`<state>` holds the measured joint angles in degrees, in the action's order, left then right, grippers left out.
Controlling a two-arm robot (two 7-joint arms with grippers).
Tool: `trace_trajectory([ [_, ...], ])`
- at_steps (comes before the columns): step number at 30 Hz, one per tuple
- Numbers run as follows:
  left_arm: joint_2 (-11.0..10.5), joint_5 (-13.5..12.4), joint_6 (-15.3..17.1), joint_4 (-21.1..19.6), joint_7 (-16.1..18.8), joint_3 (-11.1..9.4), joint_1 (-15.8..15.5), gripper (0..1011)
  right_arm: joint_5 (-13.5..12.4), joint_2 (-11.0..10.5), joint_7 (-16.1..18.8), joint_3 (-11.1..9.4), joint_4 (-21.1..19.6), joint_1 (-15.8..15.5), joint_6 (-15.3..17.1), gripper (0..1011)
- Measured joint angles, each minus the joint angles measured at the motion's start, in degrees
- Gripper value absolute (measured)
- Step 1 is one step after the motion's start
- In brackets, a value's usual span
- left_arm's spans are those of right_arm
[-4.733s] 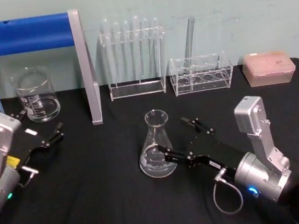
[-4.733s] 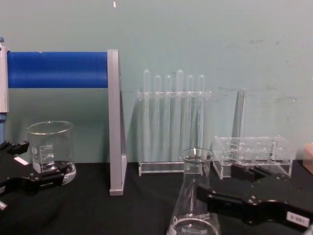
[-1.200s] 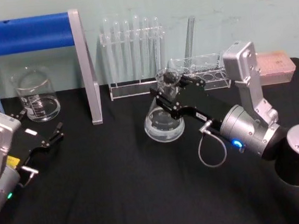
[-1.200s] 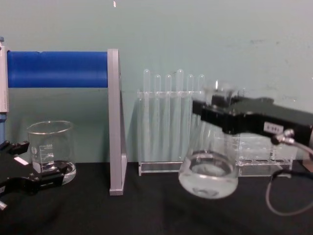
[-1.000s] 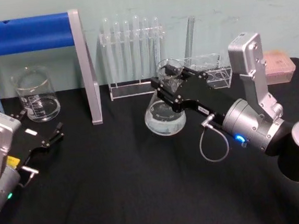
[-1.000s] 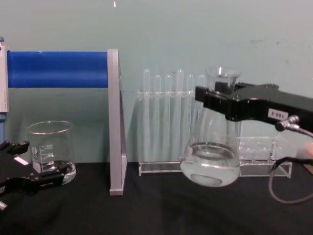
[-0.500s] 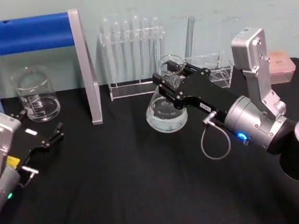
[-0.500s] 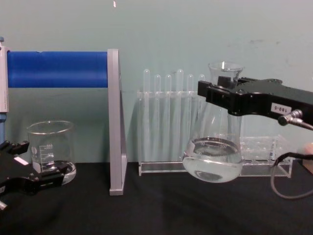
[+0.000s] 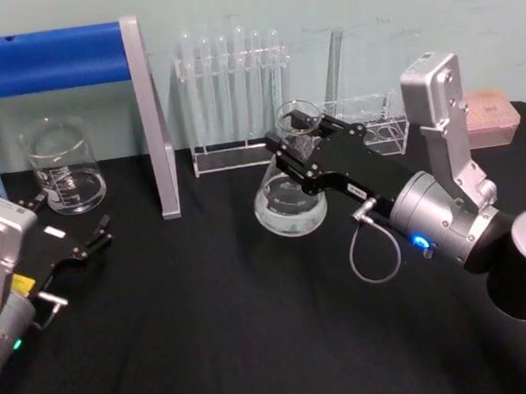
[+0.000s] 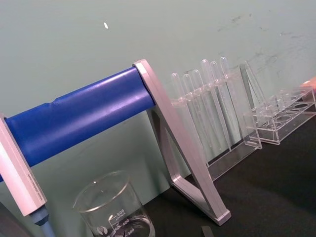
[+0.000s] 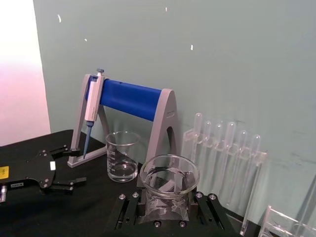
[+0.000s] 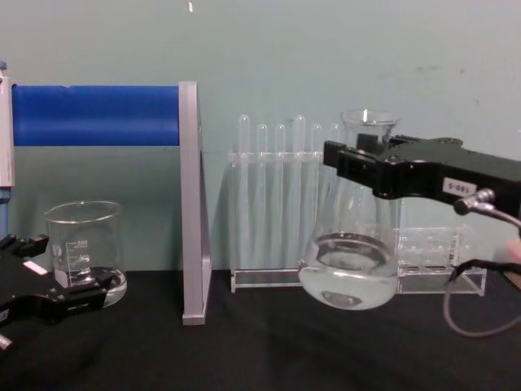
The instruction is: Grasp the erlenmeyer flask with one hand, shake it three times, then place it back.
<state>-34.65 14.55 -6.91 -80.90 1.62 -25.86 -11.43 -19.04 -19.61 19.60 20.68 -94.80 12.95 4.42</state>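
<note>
Erlenmeyer flask (image 12: 350, 265) held at the neck by right gripper (image 12: 360, 165), jaws clamped on it, raised off black table (image 9: 210, 331), centre, before test tube rack (image 9: 239, 155), tilted, clear liquid inside; left gripper (image 9: 73, 218) parked near left, fingers spread.

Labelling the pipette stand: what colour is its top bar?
Blue; the bar shows best in the chest view.

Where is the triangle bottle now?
Right of centre in the chest view, the erlenmeyer flask hangs above the table, neck in the right gripper, before the test tube rack.
</note>
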Motion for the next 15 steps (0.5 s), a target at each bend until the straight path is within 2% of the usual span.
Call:
trace_trajectory([
  [5, 0.00, 0.00, 0.00, 0.00, 0.00, 0.00, 0.00, 1000, 0.55, 0.37, 0.09, 0.93, 0.18, 0.27, 0.17, 450],
  [15, 0.00, 0.00, 0.00, 0.00, 0.00, 0.00, 0.00, 1001, 1.51, 1.59, 1.91, 4.41, 0.05, 0.83, 0.29, 450],
])
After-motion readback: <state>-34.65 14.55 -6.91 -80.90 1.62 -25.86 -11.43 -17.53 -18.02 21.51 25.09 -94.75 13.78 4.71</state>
